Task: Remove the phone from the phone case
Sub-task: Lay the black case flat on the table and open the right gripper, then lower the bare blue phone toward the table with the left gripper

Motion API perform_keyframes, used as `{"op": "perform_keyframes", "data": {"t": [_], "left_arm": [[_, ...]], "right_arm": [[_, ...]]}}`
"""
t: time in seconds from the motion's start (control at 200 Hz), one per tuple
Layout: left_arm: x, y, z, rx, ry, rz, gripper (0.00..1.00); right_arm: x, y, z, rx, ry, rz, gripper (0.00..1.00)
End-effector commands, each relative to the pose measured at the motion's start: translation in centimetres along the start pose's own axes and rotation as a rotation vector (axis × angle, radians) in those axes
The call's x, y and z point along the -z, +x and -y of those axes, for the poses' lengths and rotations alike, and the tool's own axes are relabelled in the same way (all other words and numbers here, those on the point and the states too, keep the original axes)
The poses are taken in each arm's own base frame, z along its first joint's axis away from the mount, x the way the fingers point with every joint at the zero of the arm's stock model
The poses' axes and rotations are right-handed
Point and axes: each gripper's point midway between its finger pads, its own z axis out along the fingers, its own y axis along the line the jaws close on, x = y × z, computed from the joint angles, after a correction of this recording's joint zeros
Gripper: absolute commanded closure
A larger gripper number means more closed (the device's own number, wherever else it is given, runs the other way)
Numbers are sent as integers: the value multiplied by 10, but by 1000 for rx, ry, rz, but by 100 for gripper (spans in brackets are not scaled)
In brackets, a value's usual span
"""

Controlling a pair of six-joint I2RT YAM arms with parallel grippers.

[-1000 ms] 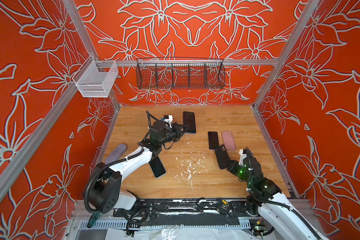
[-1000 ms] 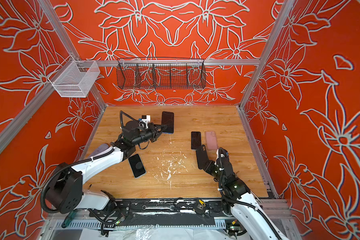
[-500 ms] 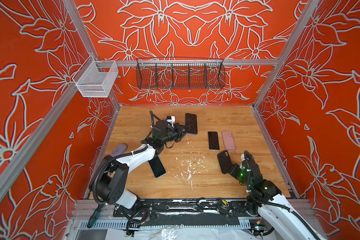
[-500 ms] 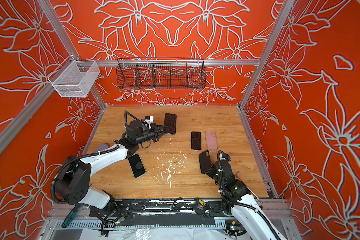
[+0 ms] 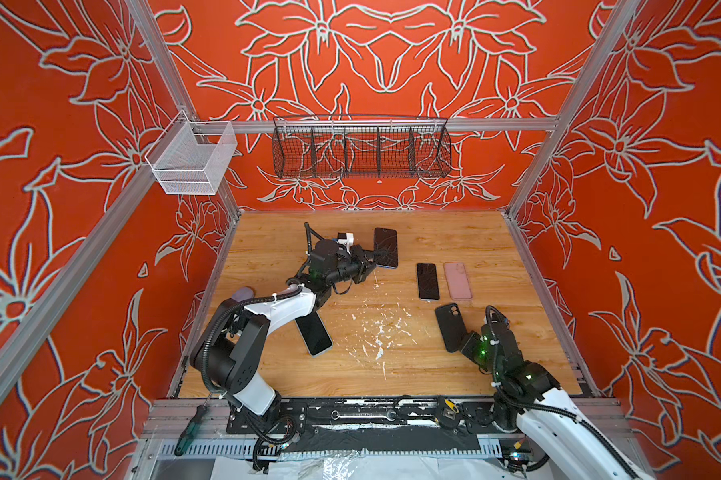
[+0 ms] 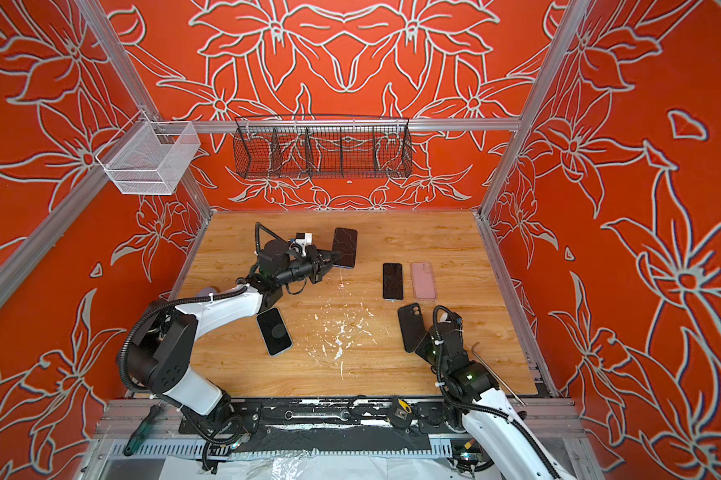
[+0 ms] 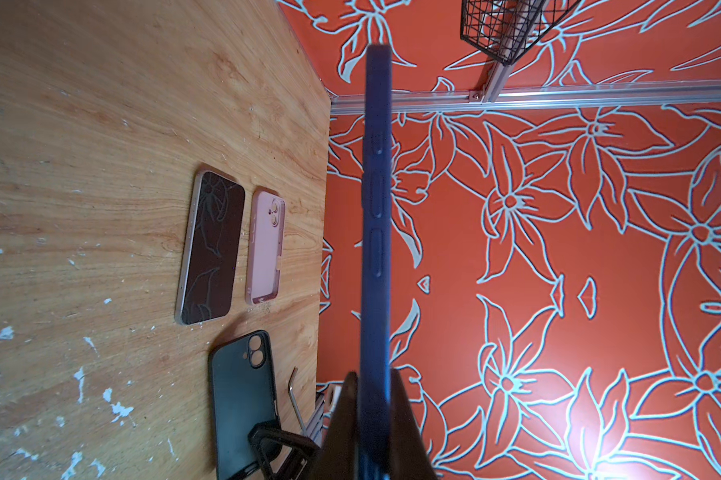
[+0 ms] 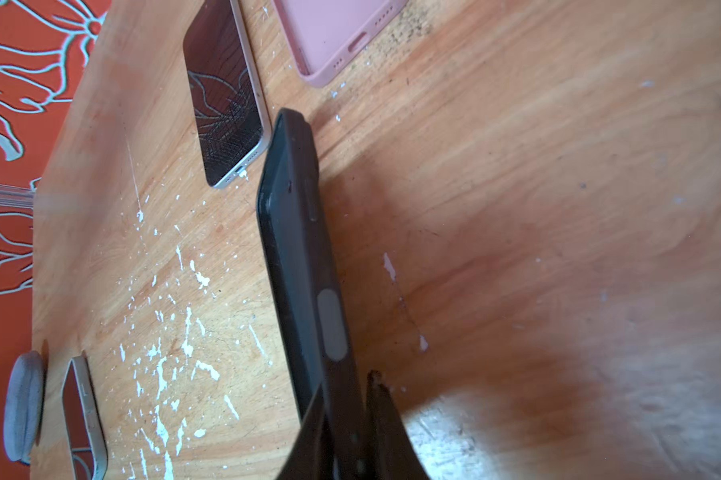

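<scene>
The phone [image 5: 386, 247] has a cracked dark screen and sits in a blue phone case, seen edge-on in the left wrist view [image 7: 376, 208]. My left gripper [image 5: 369, 264] [image 7: 374, 380] is shut on its near end and holds it off the table at the back middle; it shows in both top views [image 6: 345, 247]. A black, empty phone case [image 5: 450, 326] [image 8: 305, 249] lies tilted at the front right with its far end on the wood. My right gripper [image 5: 469, 345] [image 8: 348, 382] is opening around its near end.
A bare phone [image 5: 428, 281] and a pink case [image 5: 457, 280] lie side by side right of centre. Another phone [image 5: 315, 334] lies under the left arm, with a grey case [image 5: 242, 294] by the left wall. An Allen key [image 6: 496, 374] lies front right. Wire baskets [image 5: 361, 149] hang on the back wall.
The right gripper has brought the black case down and toward the front until its far end rests on the table. The left gripper has shifted slightly right with the phone.
</scene>
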Motion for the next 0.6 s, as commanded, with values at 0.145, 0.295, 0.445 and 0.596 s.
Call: {"op": "perform_keyframes", "data": {"t": [0.145, 0.295, 0.445, 0.596], "left_arm": [[-6, -8, 32, -47, 117, -12, 100], [-9, -10, 30, -40, 122, -14, 100], [-10, -11, 28, -42, 127, -14, 100], [-11, -11, 21, -36, 112, -16, 100]], "right_arm": [[-3, 0, 18, -18, 103, 4, 77], [-4, -3, 18, 3, 134, -5, 72], [-4, -8, 15, 28, 147, 6, 64], [-1, -14, 11, 50, 164, 9, 48]]}}
